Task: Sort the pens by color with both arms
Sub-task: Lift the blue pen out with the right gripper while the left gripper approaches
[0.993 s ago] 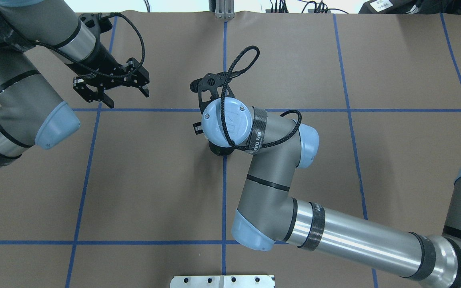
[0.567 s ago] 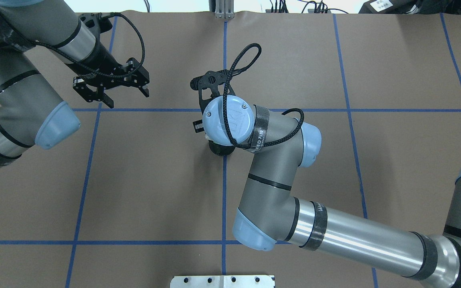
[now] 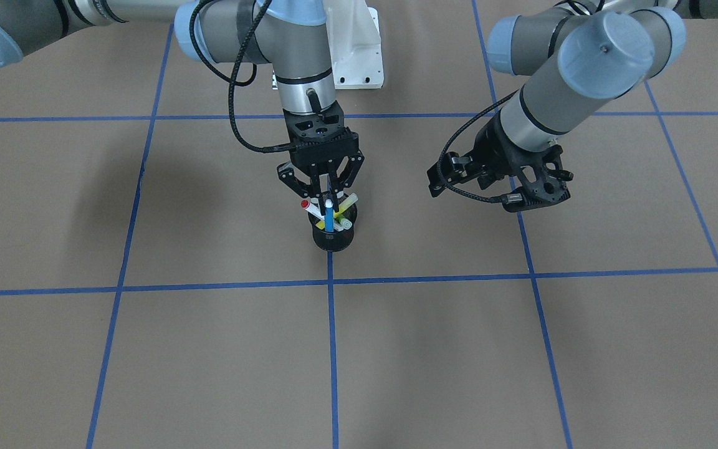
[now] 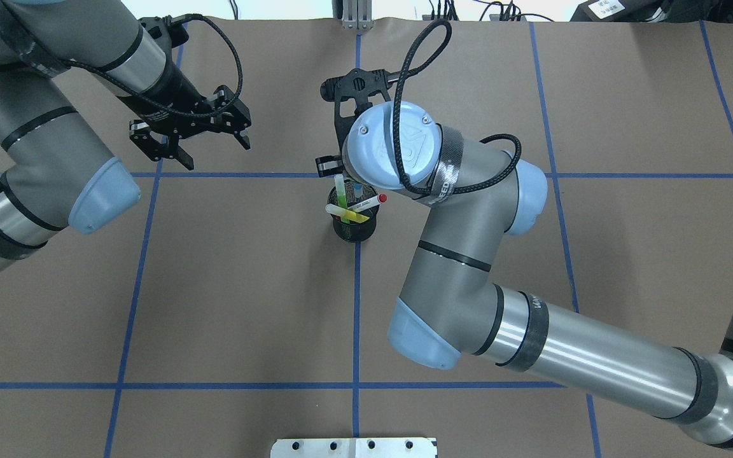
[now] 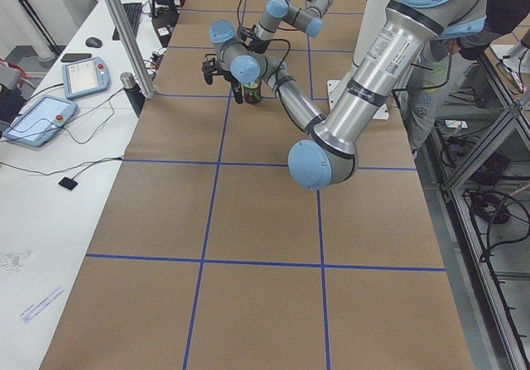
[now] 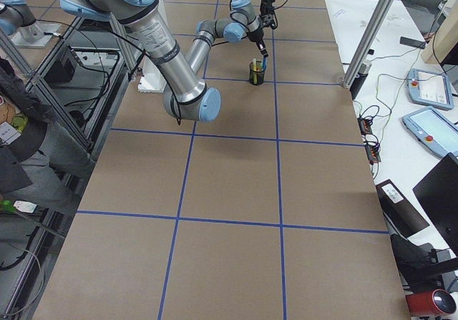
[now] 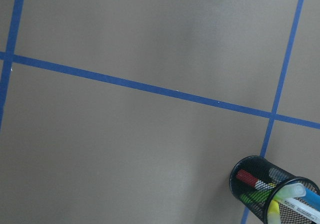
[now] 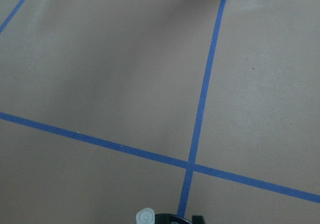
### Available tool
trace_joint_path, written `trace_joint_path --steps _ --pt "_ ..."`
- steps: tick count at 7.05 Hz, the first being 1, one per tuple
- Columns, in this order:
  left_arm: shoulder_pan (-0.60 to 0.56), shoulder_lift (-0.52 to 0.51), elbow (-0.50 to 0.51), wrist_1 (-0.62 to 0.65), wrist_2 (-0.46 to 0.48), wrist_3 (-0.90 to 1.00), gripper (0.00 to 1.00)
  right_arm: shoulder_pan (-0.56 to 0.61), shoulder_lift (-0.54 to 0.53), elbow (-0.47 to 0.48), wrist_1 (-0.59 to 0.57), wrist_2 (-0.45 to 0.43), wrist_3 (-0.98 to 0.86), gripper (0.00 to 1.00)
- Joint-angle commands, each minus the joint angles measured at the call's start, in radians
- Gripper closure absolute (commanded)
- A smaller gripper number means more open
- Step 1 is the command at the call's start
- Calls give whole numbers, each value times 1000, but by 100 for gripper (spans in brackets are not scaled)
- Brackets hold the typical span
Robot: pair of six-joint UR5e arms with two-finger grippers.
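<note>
A black mesh cup (image 3: 333, 240) stands at the table's middle on a blue tape line. My right gripper (image 3: 326, 194) hangs straight above it, shut on the top of the blue pen (image 3: 329, 217), which stands upright and partly raised out of the cup. The white pen with red ends (image 4: 366, 203), the green pen (image 4: 341, 193) and the yellow pen (image 4: 355, 217) lean in the cup (image 4: 354, 228). My left gripper (image 4: 214, 151) is open and empty, hovering to the cup's left. The left wrist view shows the cup (image 7: 250, 184) with pens at its lower right.
Brown paper with a blue tape grid (image 4: 150, 174) covers the table. A white mounting plate (image 3: 354, 56) sits at the robot's base. The right arm's elbow (image 4: 420, 334) hangs over the near middle. A person (image 5: 439, 64) stands beside the table.
My right wrist has risen and moved toward the table's far side, uncovering the cup and pens. The left gripper has shifted slightly up and right, still open.
</note>
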Motion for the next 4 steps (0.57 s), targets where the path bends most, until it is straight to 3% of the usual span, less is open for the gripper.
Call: trace_joint_path --steps 1,4 --pt "16 -75 49 0 40 -82 1 61 -5 107 -89 101 3 86" --pt "65 -156 104 -1 106 -166 1 174 -19 123 -75 207 32 87"
